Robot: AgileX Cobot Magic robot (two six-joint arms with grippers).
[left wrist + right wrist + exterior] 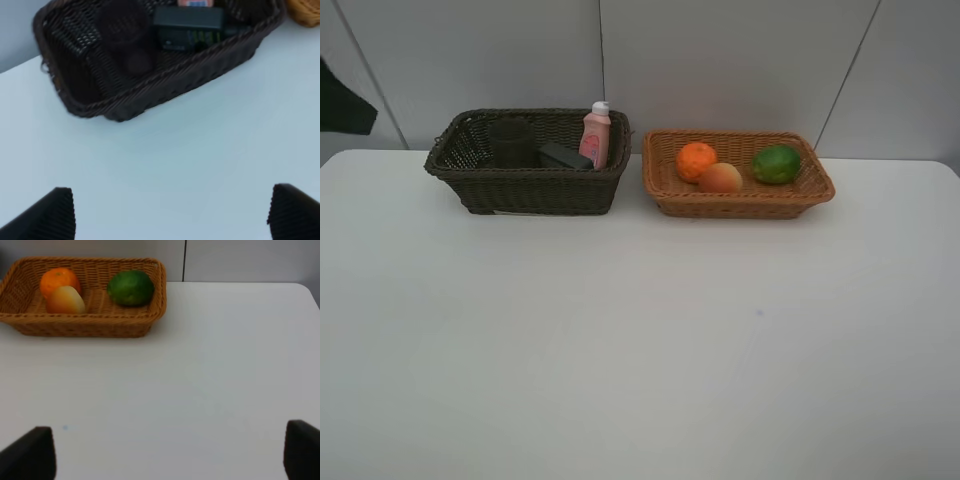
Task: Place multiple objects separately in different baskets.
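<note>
The dark brown basket (535, 190) stands at the back left and holds a dark translucent cup (512, 140), a black rectangular bottle (565, 156) and an upright pink bottle with a white cap (596, 135). To its right, the tan basket (740, 203) holds an orange (696, 161), a peach-like fruit (720, 178) and a green round fruit (776, 164). Only my left arm shows in the high view. My left gripper (172, 215) is open and empty, short of the dark basket (165, 90). My right gripper (167, 455) is open and empty, well short of the tan basket (85, 325).
The white table (640, 340) stretches bare in front of both baskets. A light panelled wall rises just behind them. My dark left arm shows at the far left edge of the high view.
</note>
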